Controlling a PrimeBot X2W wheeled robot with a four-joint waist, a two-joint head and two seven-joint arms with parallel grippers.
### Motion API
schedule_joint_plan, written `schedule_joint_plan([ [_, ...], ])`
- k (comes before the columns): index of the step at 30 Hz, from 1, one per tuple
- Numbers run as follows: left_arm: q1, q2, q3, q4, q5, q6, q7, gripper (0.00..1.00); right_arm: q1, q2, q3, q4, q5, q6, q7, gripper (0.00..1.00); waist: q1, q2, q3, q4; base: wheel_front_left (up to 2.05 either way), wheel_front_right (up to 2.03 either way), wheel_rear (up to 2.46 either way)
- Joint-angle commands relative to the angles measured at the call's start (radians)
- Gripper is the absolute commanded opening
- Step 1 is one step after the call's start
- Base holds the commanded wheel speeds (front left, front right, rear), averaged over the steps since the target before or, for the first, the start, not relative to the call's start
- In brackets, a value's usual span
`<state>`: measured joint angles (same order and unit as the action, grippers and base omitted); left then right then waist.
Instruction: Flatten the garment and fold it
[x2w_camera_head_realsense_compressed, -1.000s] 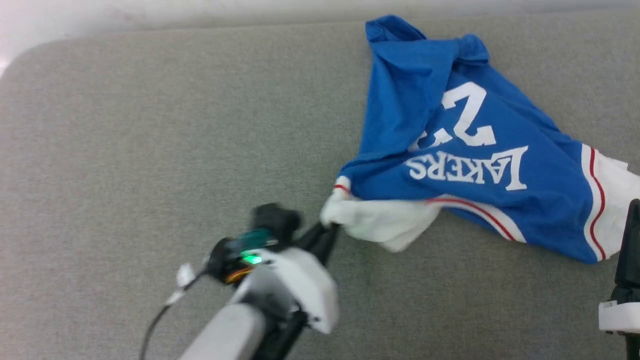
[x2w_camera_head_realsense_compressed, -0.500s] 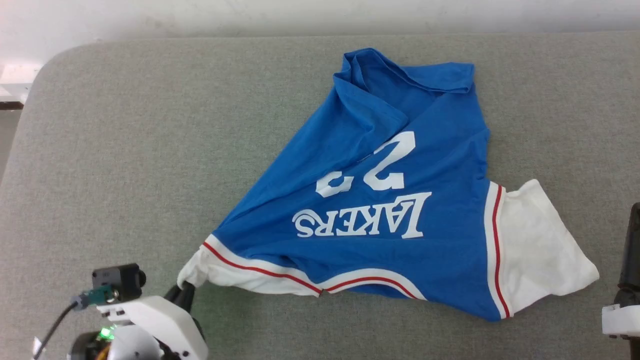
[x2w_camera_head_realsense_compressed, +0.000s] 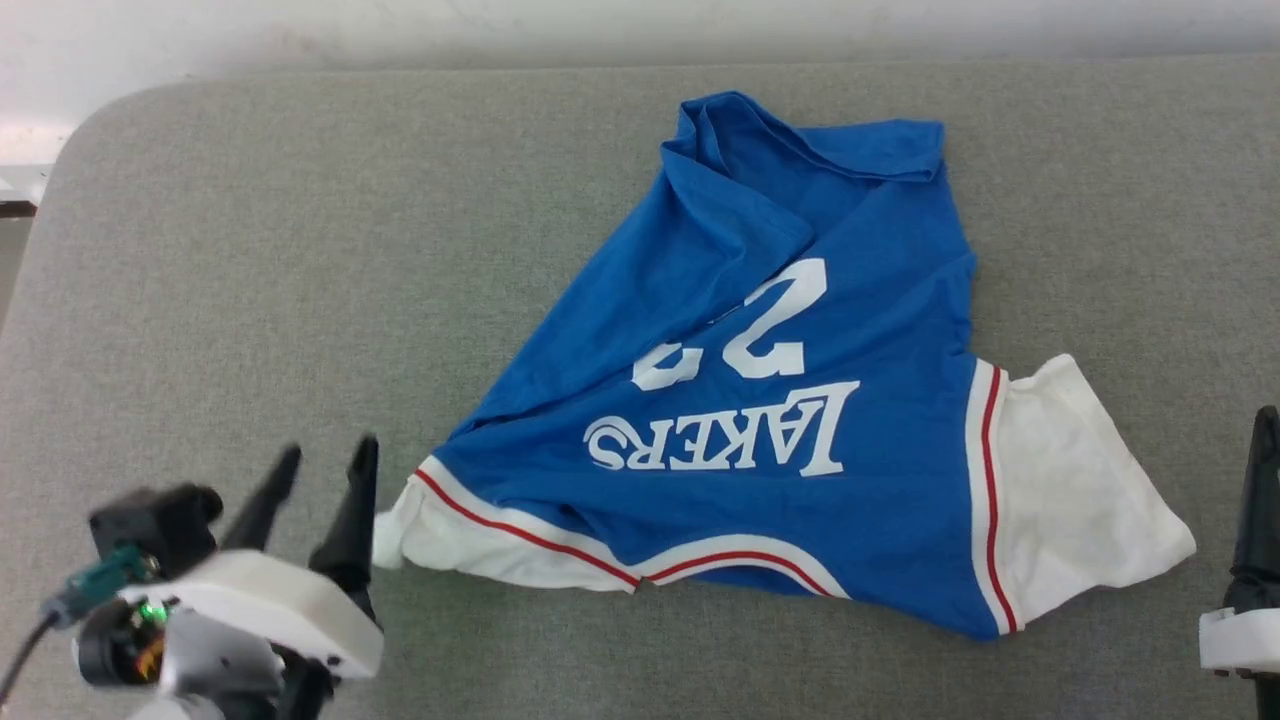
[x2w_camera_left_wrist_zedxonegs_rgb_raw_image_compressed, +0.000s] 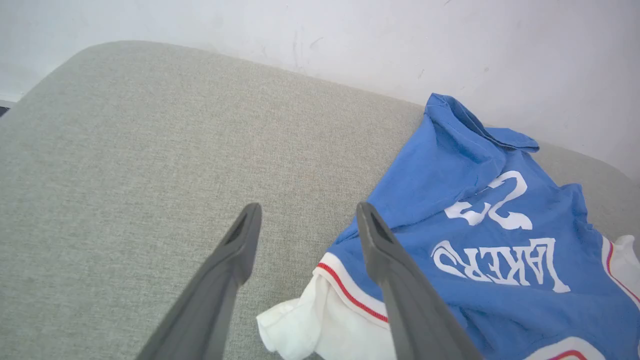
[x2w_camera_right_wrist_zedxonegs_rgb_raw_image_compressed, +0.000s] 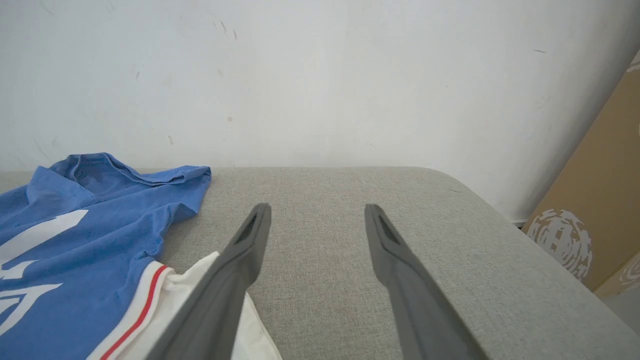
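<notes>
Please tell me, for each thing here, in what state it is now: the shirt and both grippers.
garment: lying on the grey cushion, print side up, creased, not yet flat or folded.
left gripper: open, holding nothing, close to the bunched white sleeve.
right gripper: open, holding nothing, over the cushion.

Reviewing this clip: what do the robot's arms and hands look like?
Each hand has two long, tapered dark-grey fingers with a slot near the tip. The left hand sits on a white wrist shell, beside a black camera block, a teal plug with a dark cable and a small green light. The right hand has a white base too.
</notes>
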<state>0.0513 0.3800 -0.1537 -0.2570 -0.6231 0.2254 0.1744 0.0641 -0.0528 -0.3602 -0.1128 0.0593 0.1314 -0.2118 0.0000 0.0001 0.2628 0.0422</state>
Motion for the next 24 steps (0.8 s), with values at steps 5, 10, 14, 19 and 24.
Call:
schedule_joint_plan([
  [5, -0.112, 0.036, -0.054, -0.083, 0.081, -0.007, 0.029, 1.00, -0.016, 0.003, 0.008, 0.002, 0.001, -0.001, -0.006, 1.00, 0.0000, -0.0001, 0.025, -0.004, 0.00, 0.00, 0.00],
  [10, -0.252, 0.036, -0.206, -0.032, 0.169, -0.076, 0.098, 1.00, -0.031, 0.003, 0.024, 0.003, 0.002, -0.001, -0.009, 1.00, 0.0000, -0.0001, 0.055, -0.017, 0.00, 0.00, 0.00],
  [14, -0.358, -0.003, -0.336, 0.058, 0.212, -0.154, 0.145, 1.00, -0.038, 0.003, 0.026, 0.006, -0.001, -0.001, -0.010, 1.00, 0.0000, -0.0001, 0.073, -0.029, 0.00, 0.00, 0.00],
  [19, -0.468, -0.047, -0.456, 0.217, 0.241, -0.244, 0.214, 1.00, -0.045, 0.003, 0.033, 0.007, -0.001, -0.001, -0.013, 1.00, 0.0000, -0.0001, 0.092, -0.048, 0.00, 0.00, 0.00],
  [24, -0.558, -0.076, -0.520, 0.366, 0.277, -0.289, 0.253, 1.00, -0.052, 0.003, 0.034, 0.011, -0.001, -0.001, -0.017, 1.00, 0.0000, -0.0001, 0.107, -0.063, 0.00, 0.00, 0.00],
])
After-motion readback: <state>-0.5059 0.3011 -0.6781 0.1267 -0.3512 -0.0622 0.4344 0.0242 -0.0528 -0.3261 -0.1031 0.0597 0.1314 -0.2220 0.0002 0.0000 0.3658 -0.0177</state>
